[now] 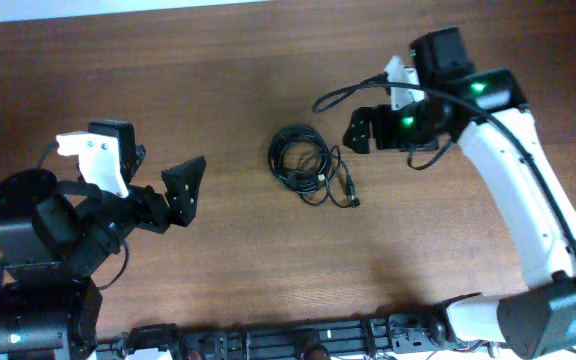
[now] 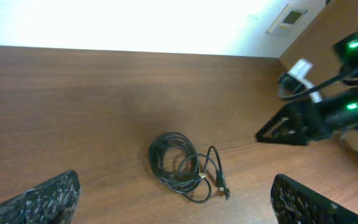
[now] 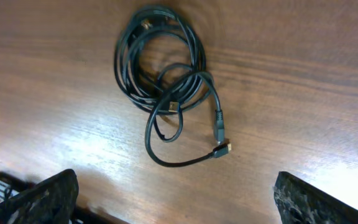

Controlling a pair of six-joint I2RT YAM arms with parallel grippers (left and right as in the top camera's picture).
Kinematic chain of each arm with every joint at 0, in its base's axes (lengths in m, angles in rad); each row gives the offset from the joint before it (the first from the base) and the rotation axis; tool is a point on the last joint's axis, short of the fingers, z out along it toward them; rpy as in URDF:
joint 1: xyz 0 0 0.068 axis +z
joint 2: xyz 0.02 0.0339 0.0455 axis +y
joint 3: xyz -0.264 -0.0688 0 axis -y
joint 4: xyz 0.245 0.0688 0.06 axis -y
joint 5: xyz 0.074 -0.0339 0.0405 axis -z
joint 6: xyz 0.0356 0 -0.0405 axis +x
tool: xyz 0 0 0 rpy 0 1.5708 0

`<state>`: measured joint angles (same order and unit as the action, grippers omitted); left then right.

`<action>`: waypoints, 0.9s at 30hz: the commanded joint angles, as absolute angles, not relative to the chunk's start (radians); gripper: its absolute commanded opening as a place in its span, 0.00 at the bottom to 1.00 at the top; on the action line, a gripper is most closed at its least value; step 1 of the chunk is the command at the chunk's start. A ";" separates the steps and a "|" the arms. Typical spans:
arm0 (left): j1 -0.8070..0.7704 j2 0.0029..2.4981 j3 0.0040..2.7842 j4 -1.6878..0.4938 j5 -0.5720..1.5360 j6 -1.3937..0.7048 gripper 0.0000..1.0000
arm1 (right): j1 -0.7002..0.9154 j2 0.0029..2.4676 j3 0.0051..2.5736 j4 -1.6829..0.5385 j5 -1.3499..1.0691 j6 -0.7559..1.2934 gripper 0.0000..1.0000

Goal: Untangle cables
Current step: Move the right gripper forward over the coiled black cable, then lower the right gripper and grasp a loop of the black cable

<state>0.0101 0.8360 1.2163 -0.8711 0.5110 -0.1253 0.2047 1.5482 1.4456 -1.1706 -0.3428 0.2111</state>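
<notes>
Coiled in small loose loops at the middle of the brown wooden table (image 1: pixel 218 80): thin black flexible cables (image 1: pixel 301 158), overlapping in one bundle. Trailing from the bundle toward the near right, one wider loop and two small dark plug ends (image 1: pixel 351 197), flat on the wood. Left of the bundle and well apart from it: black two-finger left tool (image 1: pixel 192 190), spread wide, holding nothing. Right of the bundle, near but not touching: black right tool (image 1: pixel 352 131), likewise spread wide and empty, at the end of a white-and-black arm (image 1: pixel 528 190) with green lights. In the right wrist view, textured black fingers (image 3: pixel 42 199) at the lower corners, with the cables on the table beyond and between them, untouched.
</notes>
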 commanded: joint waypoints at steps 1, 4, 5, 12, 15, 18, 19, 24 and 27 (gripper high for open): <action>0.014 0.832 1.233 -0.868 0.556 -0.145 0.99 | 0.266 1.587 1.453 -1.161 -0.247 0.358 1.00; 0.014 0.832 1.233 -0.868 0.561 -0.145 0.99 | 0.304 1.613 1.453 -1.151 -0.245 0.441 1.00; 0.014 0.832 1.233 -0.868 0.561 -0.145 0.99 | 0.316 1.619 1.451 -1.145 -0.233 0.472 1.00; 0.014 0.832 1.233 -0.867 0.561 -0.145 0.99 | 0.363 1.629 1.445 -1.143 -0.043 0.616 1.00; 0.014 0.832 1.233 -0.867 0.561 -0.144 0.99 | 0.374 1.636 1.424 -1.118 -0.040 0.619 1.00; 0.014 0.832 1.233 -0.863 0.561 -0.144 0.99 | 0.375 1.665 1.383 -1.090 -0.040 0.646 1.00; 0.014 0.832 1.233 -0.860 0.561 -0.144 0.99 | 0.375 1.678 1.375 -1.083 -0.041 0.649 1.00; 0.014 0.832 1.234 -0.837 0.561 -0.145 0.99 | 0.404 1.750 1.367 -1.060 -0.048 0.649 0.90; 0.014 0.832 1.234 -0.826 0.561 -0.145 0.99 | 0.437 1.787 1.367 -1.032 -0.048 0.649 0.86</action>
